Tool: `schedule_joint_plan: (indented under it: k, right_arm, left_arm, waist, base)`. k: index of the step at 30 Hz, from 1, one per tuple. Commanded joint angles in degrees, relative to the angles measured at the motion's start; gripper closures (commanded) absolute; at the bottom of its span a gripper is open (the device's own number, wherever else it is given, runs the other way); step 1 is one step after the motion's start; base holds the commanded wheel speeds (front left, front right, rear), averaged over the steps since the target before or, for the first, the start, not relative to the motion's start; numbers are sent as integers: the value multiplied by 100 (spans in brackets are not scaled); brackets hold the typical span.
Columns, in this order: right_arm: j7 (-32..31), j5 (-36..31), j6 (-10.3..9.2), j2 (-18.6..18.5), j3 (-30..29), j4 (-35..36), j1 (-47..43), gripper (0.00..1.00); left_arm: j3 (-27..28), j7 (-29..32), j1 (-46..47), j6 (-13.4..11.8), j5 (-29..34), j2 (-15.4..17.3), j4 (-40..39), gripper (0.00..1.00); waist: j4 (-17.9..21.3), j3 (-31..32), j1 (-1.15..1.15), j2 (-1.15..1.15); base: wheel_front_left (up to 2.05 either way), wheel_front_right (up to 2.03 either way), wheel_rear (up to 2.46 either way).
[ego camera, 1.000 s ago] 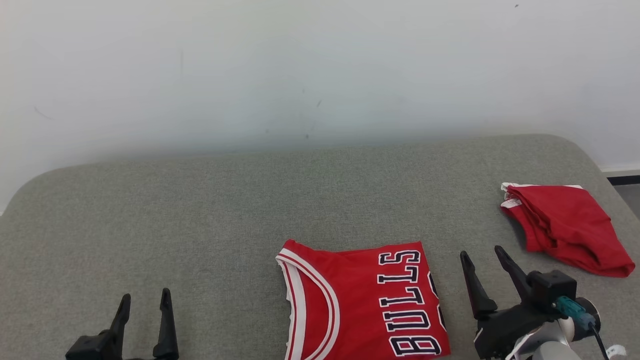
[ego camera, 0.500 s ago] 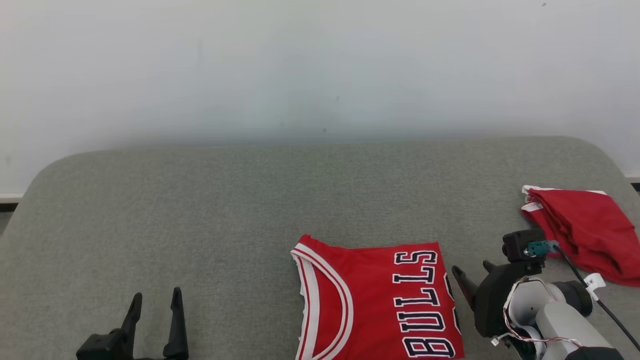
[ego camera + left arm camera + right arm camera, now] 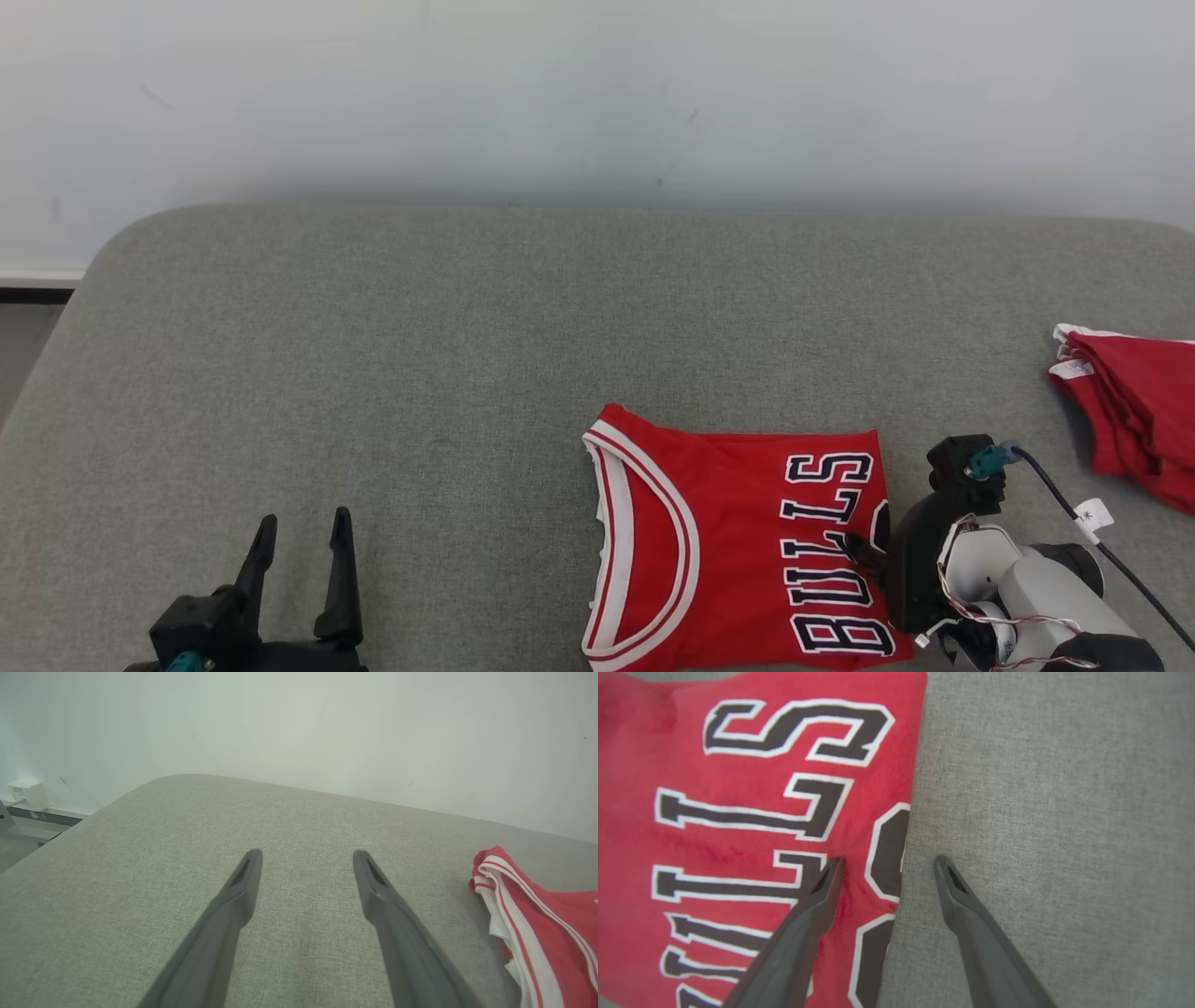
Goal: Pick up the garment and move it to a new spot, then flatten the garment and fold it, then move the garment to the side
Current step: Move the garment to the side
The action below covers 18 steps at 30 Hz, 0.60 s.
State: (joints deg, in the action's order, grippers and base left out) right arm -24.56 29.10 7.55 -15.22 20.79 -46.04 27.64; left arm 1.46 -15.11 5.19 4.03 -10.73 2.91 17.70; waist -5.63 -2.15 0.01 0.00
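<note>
**Item 1: garment.** Red jersey [image 3: 738, 551], folded to a rough rectangle and lying flat on the grey upholstered pad [image 3: 420, 373]. Black, white-edged "BULLS" lettering runs sideways across it. A curved white-and-red trimmed opening faces the robot's left. Part of a large numeral shows at the folded edge on the robot's right.

**Item 2: right gripper** [image 3: 889, 863]. Poised at the jersey's right-hand folded edge, which it straddles. Jaws apart, clamped on nothing. One finger [image 3: 817, 905] is over the lettering and the other is over the bare pad just beside the jersey. Whether the tips touch cloth or pad cannot be told. The wrist carries a teal plug [image 3: 985, 459], a dark cable and a small white tag [image 3: 1090, 515], all to the right of the jersey.

**Item 3: left gripper** [image 3: 303, 520]. Well apart from the jersey, on its left, above the bare pad. Jaws apart, nothing between them. Fingers point away from the robot.

**Item 4: second red garment** [image 3: 1134, 411]. Loosely bunched with white trim, on the pad to the right of the jersey and farther back, apart from it.

**Item 5: white wall** [image 3: 560, 93]. Behind the jersey, beyond the pad's far edge.

**Item 6: small white box** [image 3: 28, 794]. Low against the wall, far to the jersey's left.
</note>
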Motion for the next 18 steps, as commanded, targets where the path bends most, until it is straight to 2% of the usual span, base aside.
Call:
schedule_joint_plan:
  k: [1, 5, 6, 7, 8, 13, 18]
  right_arm:
    - [-56, 36, -17, 64, 23, -76, -9, 0]
    - [-385, 93, -16, 139, 182, -261, -9, 0]
    - [-454, 90, -14, 148, 240, -279, -7, 40]
    - [-500, 72, -3, 138, 303, -286, -6, 67]
    - [-501, 27, -3, 112, 371, -267, -6, 100]
    - [-404, -214, -19, -294, 680, -90, 173, 100]
    - [-489, -479, -23, -787, 1331, 435, 760, 100]
  left_arm:
    - [-7, 0, 62, -11, -58, -1, -27, 0]
    - [-50, 0, 135, -34, -83, 0, -49, 0]
    - [-60, 0, 148, -37, -93, -1, -48, 0]
    - [-72, 0, 158, -41, -113, 0, -43, 0]
    - [-87, 0, 160, -42, -131, 0, -39, 0]
    - [-168, 0, 122, -86, -174, -1, -75, 0]
    - [-216, 0, 164, -120, -257, -1, -204, 0]
  waist:
    - [-102, -161, -1, 0]
    - [-142, -264, -1, 0]
    - [-149, -278, -1, 0]
    - [-155, -285, -1, 0]
    - [-159, -288, -1, 0]
    - [-132, -265, -1, 0]
    - [-11, -328, -1, 0]
  base:
    - [0, 0, 0]
    - [0, 0, 0]
    - [0, 0, 0]
    - [0, 0, 0]
    - [0, 0, 0]
    - [0, 0, 0]
    - [0, 0, 0]
